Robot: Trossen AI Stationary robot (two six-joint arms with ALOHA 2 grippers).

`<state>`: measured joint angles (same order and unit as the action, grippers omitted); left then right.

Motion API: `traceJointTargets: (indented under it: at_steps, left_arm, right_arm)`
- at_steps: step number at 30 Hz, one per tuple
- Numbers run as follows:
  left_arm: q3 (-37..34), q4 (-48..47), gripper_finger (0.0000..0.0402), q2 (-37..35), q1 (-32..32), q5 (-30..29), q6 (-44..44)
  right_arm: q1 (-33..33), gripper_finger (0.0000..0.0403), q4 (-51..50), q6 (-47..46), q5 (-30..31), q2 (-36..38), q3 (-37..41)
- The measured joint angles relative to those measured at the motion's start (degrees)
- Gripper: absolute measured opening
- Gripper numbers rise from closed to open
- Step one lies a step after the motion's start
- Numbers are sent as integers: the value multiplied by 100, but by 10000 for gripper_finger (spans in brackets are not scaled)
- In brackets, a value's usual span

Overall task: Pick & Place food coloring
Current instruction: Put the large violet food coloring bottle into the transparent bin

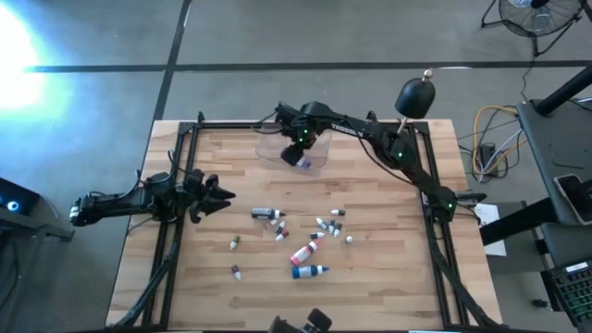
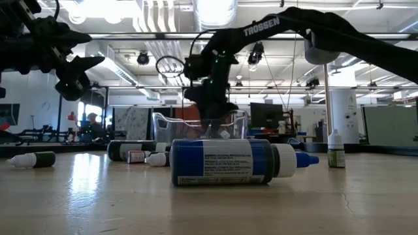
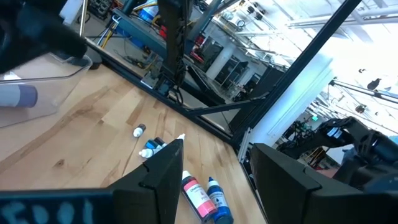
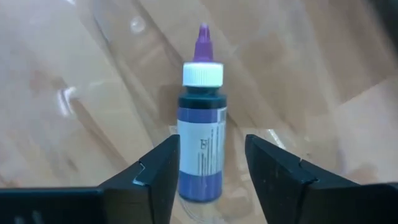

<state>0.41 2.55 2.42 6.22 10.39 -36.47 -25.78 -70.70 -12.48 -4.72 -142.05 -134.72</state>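
A purple food coloring bottle (image 4: 200, 146) with a white cap lies on its side on the floor of the clear plastic tub (image 1: 319, 157) at the table's far middle. My right gripper (image 4: 212, 174) hangs over the tub pointing down. It is open, its fingers stand to either side of the bottle's base end above it, and it holds nothing. Several more food coloring bottles lie loose on the wood at mid-table, among them a pink one (image 1: 304, 252), a blue one (image 1: 311, 271) and a dark one (image 1: 265, 214). My left gripper (image 1: 222, 194) waits open and level at the table's left side.
The blue bottle (image 2: 225, 162) lies closest to the table's near edge, with a small green bottle (image 2: 336, 151) upright to its right. Black frame rails (image 1: 176, 185) run along the table's left and right sides. Bare wood lies between the tub and the loose bottles.
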Motion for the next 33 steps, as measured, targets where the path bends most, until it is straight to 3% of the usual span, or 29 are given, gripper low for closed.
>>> traceJointTargets:
  at_steps: [7, 18, 21, 27, 33]
  left_arm:
    - [0, 0, 163, 0, 0, 0, 0]
    - [2, 0, 163, 0, 0, 0, 0]
    - [0, 0, 163, 0, 0, 0, 0]
    - [0, 0, 163, 0, 4, 1, 0]
    - [1, 0, 163, 0, 4, 2, 0]
  right_arm:
    - [21, 219, 4, -41, 0, -43, -1]
    - [83, 237, -107, 63, -260, -46, 514]
    - [144, 240, -131, 90, -87, -57, 577]
    - [184, 219, -146, 136, 220, -57, 600]
    - [162, 171, -177, 278, 357, -57, 632]
